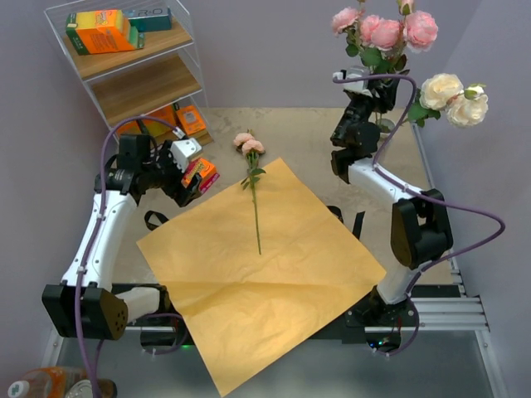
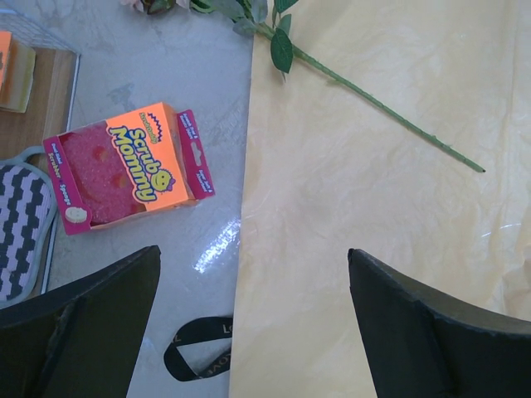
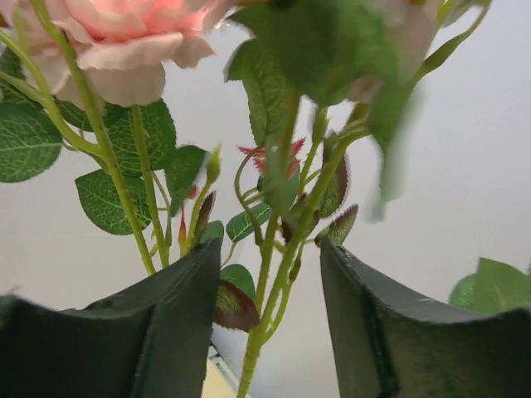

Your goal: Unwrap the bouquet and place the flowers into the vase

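Observation:
The orange paper (image 1: 265, 282) lies unwrapped and flat on the table, pale in the left wrist view (image 2: 373, 249). One pink flower (image 1: 254, 186) lies on it, its stem (image 2: 373, 104) pointing toward me. Pink flowers (image 1: 386, 31) and cream ones (image 1: 442, 89) stand upright at the back right. The vase is mostly hidden behind my right arm. My right gripper (image 1: 375, 93) is raised among their stems. Its jaws (image 3: 270, 245) are open around a green stem (image 3: 278, 290), with gaps on both sides. My left gripper (image 1: 184, 184) hangs wide open over the paper's left edge (image 2: 254, 251), holding nothing.
A black ribbon (image 2: 195, 348) lies by the paper's left edge. A Scrub Mommy sponge box (image 2: 129, 170) sits left of the paper, and a striped cloth (image 2: 21, 215) beyond it. A clear shelf rack (image 1: 141, 75) with boxes stands at the back left. Bottles (image 1: 50, 383) sit at the near left corner.

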